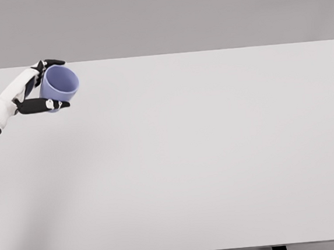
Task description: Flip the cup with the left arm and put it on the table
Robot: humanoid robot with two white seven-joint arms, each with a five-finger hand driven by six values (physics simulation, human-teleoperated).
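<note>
A lavender-blue cup (60,83) is seen held by the left hand (35,88) at the far left of a white table (205,157), near its back edge. The cup is tilted on its side, its open mouth turned toward the right and slightly toward the camera, so that the inner wall is shown. The dark fingers (49,63) are curled over the top of the wall, while the thumb (42,105) is pressed along the underside, the cup being pinched between them. Whether the cup is touching the table cannot be told from this view. No handle is visible. The cup is judged to be light and rigid, with a smooth wall likely to slip under a loose grasp; a hold across the body, well back from the rim, is judged safest while it is turned. The right arm is not shown.
</note>
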